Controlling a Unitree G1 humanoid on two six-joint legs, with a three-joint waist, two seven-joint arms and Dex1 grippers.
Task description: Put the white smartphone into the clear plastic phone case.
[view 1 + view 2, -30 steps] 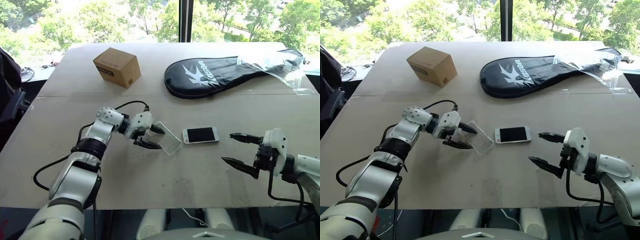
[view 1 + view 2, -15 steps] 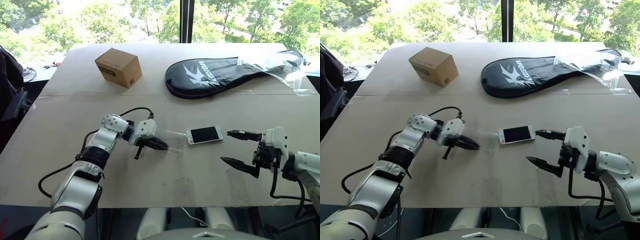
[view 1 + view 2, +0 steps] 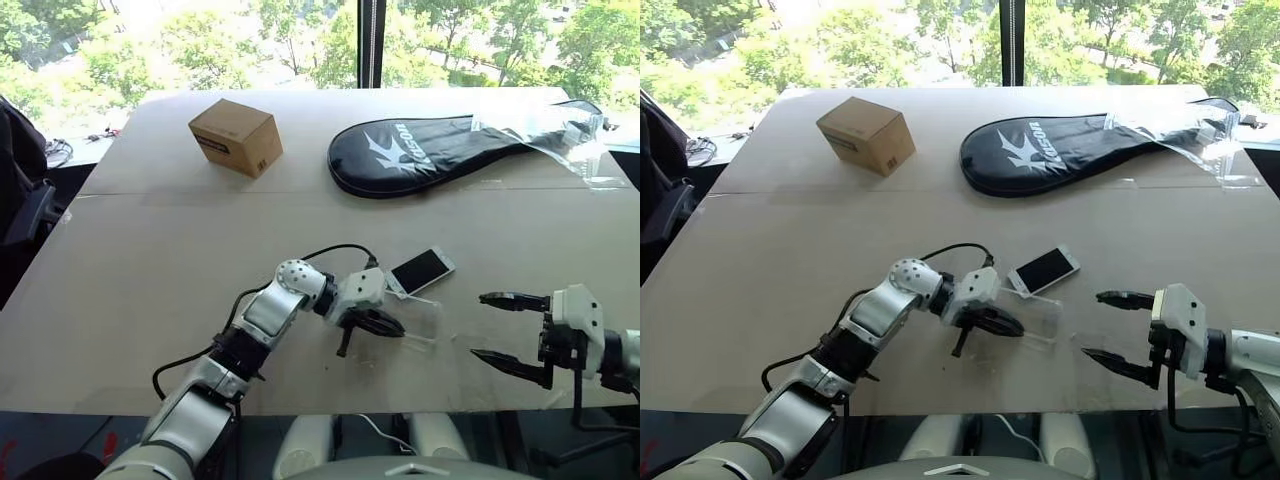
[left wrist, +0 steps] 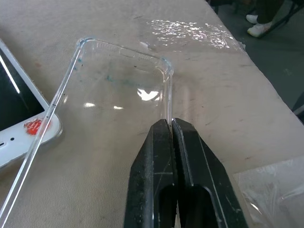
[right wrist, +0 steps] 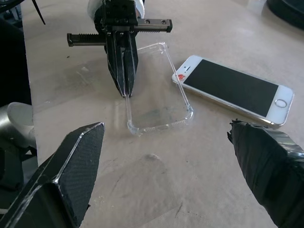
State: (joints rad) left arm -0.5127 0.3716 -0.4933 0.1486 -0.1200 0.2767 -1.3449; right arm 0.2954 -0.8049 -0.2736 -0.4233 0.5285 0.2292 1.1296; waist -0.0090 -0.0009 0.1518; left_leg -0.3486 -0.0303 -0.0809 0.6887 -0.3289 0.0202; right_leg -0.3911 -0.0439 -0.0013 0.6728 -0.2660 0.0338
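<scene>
A wide tan surface (image 3: 160, 250) fills the frame, with a black racket cover (image 3: 420, 152) and a crinkled clear wrapper (image 3: 560, 130) at upper right and a cardboard box (image 3: 235, 136) at upper left. Low in the centre, the left hand (image 3: 385, 326) has its two fingers pinched shut on one long rim of the clear plastic phone case (image 5: 156, 90), which lies open side up on the surface. The white smartphone (image 3: 421, 270) lies screen up just above and right of the case, angled, one end touching or slightly overlapping the case's edge. At lower right the right hand (image 3: 510, 330) hovers with its fingers spread wide, holding nothing, a little apart from both things. The task looks barely begun: the case is gripped and sits beside the phone, but the phone is not yet picked up, lined up with the case, or pressed in.
</scene>
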